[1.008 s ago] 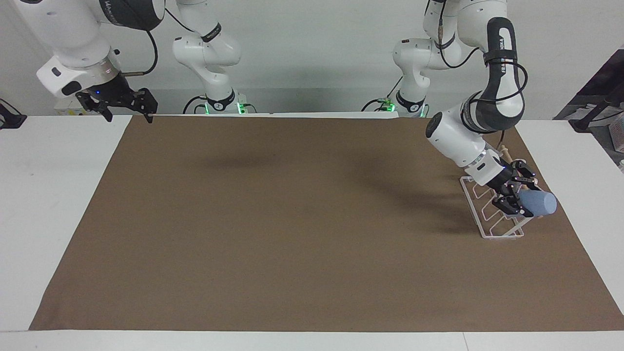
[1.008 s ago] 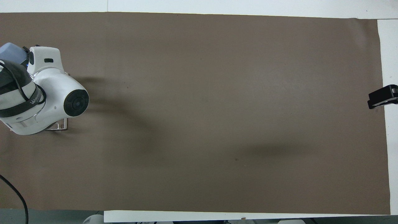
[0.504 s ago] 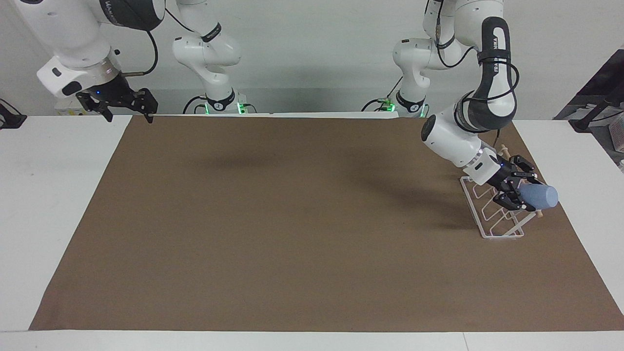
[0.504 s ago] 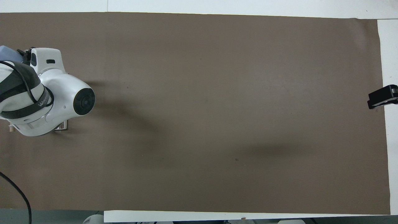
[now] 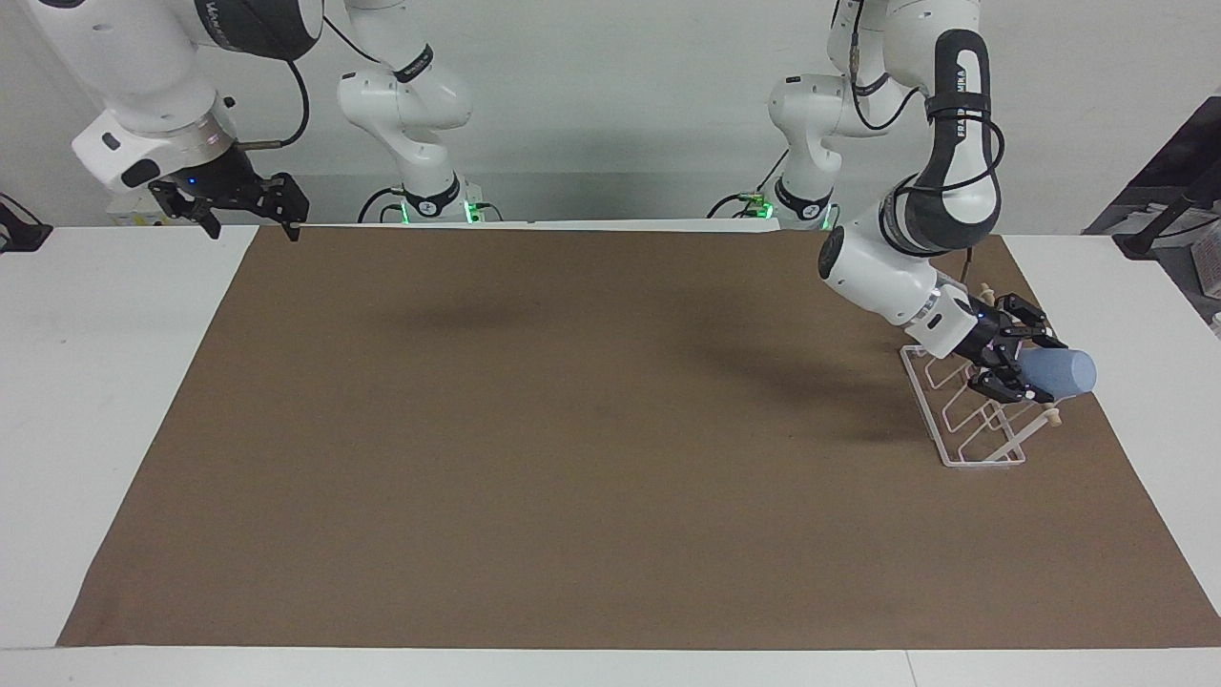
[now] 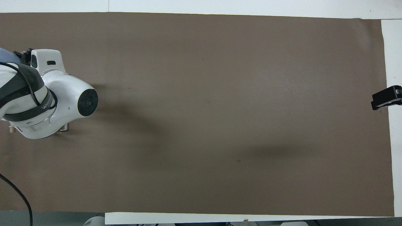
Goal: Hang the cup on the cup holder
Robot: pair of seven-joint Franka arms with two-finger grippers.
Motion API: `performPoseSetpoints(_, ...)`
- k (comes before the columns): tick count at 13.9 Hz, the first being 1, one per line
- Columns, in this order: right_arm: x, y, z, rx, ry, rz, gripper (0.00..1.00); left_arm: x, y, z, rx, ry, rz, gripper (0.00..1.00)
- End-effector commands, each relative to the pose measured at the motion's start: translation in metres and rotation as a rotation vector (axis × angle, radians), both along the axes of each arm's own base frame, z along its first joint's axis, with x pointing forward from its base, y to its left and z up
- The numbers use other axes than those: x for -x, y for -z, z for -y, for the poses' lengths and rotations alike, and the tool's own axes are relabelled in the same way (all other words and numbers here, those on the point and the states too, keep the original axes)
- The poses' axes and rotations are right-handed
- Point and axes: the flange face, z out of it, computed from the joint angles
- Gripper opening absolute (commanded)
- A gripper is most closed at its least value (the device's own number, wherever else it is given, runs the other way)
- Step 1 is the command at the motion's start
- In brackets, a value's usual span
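The light blue cup lies tilted on its side in the air, base pointing away from the arm. My left gripper is shut on its rim end and holds it over the white wire cup holder at the left arm's end of the mat. The holder's wooden dowel shows just under the cup. I cannot tell whether the cup touches a loop. In the overhead view the left arm covers the holder; only a sliver of the cup and a rack corner show. My right gripper waits open above the middle of the mat's short edge.
A brown mat covers most of the white table. The right gripper's tip shows at the mat's edge in the overhead view. A black cable runs near the robots' edge.
My left gripper has lifted the cup a little and tilted it flatter over the holder, and the arm's elbow has shifted. The right arm has not moved.
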Motion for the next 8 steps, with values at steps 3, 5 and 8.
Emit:
performPoseSetpoints(3, 0.007, 0.000, 0.000, 0.004, -0.013, -0.007, 1.00, 0.004, 0.005, 0.000, 0.062, 0.035, -0.001, 0.28)
performPoseSetpoints(5, 0.007, -0.001, 0.001, 0.004, -0.010, -0.005, 1.00, -0.003, 0.030, -0.002, 0.059, 0.012, -0.020, 0.28)
performPoseSetpoints(8, 0.007, 0.000, 0.002, 0.004, -0.010, -0.007, 1.00, -0.004, 0.029, -0.003, 0.059, 0.007, -0.016, 0.28)
